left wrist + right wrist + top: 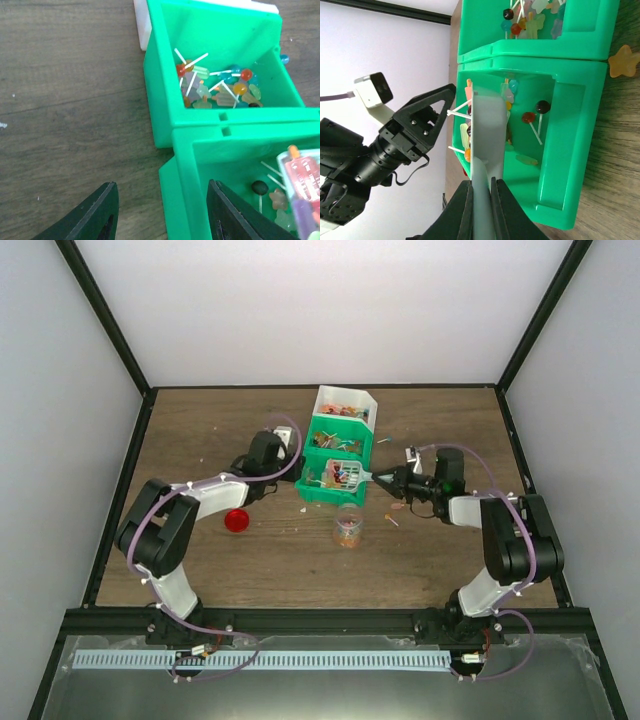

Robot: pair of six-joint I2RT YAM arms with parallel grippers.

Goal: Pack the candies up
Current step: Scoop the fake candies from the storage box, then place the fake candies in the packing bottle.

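Note:
The candies are small lollipops and gummies in mixed colours. They lie in the near green bin (322,496) and in the middle green bin (220,87). My right gripper (481,182) is shut on the handle of the pale scoop (487,125). The scoop's head (302,185) is held up over the near bin with candies in it. My left gripper (162,184) is open, its jaws astride the near bin's left wall (187,165) with a gap on the outer side. The right gripper (385,478) reaches in from the bin's right, the left gripper (298,475) from its left.
A clear jar (348,526) with some sweets stands just in front of the bins. A red lid (237,520) lies to the left of it. A white bin (345,400) sits behind the green ones. Loose sweets (392,520) lie on the wood by the right gripper.

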